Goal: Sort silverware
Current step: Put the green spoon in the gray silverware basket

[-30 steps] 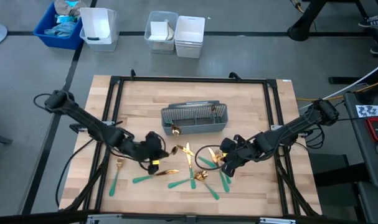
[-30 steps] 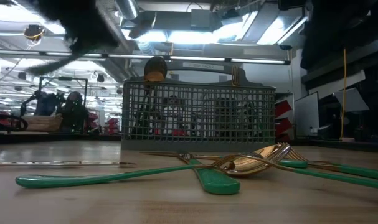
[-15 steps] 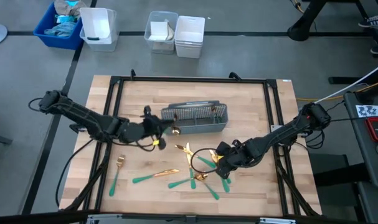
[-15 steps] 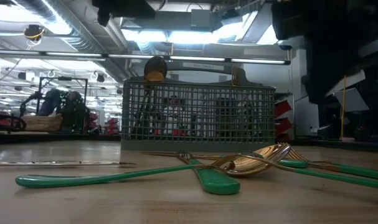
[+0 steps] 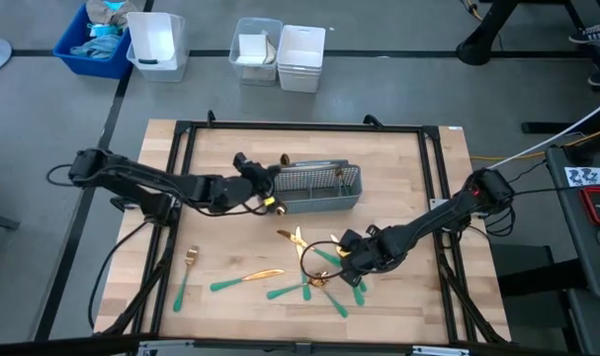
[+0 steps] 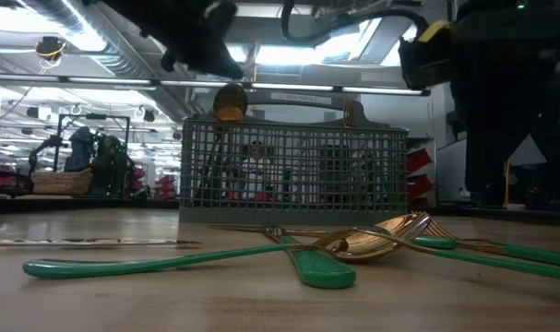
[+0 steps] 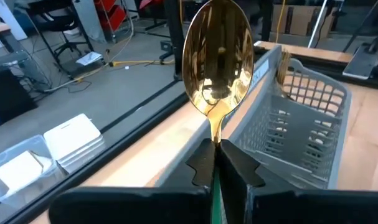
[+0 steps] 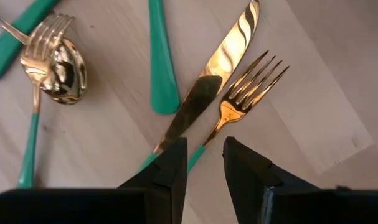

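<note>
Gold bowl of a spoon [image 7: 217,59] standing up between the left gripper [image 7: 221,163] fingers, pinched at the neck where the teal handle begins. Hovering at the left end of the grey mesh caddy [image 5: 309,187], just outside its rim. Spoon head [image 5: 284,158] catching light beside the basket's far corner.

Right gripper [image 8: 204,163] hanging low over the table, fingers parted a little, nothing between them. Straddling the neck of a fork [image 8: 238,102] lying against a knife [image 8: 210,84]; second fork [image 8: 42,46] and a spoon [image 8: 64,68] heaped off to one side, teal handle [image 8: 160,56] between.

Remaining silverware [image 5: 314,269] scattered in front of the caddy; one lone fork [image 5: 187,273] well apart toward the left arm's side.

Advice for the drop: turning the spoon handle-down, centring over a compartment before letting go, clearing the mesh wall. Which compartment, cannot tell. For the right: closing on the fork alone, keeping the knife blade out of the pinch.
</note>
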Robot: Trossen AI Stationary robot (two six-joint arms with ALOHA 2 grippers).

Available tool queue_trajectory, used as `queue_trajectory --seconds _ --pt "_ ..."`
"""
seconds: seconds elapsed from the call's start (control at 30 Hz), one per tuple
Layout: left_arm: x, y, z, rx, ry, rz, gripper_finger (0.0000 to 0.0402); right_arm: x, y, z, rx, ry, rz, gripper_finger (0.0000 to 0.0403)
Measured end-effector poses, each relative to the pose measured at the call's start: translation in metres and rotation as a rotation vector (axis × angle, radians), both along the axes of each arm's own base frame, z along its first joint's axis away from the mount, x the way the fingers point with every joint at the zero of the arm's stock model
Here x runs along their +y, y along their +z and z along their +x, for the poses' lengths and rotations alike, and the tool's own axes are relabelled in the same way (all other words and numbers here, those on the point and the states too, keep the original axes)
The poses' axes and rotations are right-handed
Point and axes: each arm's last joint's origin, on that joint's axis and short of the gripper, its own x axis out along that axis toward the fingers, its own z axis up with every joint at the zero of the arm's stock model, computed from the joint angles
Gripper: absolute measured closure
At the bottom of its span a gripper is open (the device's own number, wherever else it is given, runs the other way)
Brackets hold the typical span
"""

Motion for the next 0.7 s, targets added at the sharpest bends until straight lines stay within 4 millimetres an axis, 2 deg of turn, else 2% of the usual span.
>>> queue_trajectory --seconds 0.37,0.7 --pt "-0.005 -0.034 0.02 0.086 0.002 -0.007 0.0399 0.002 -0.013 0.003 0.039 0.0 -0.02 0.0298" --pt "-0.014 -0.039 0.019 0.124 0.01 0.018 0.0397 0.003 -0.024 0.006 0.066 -0.025 -0.028 0.0298"
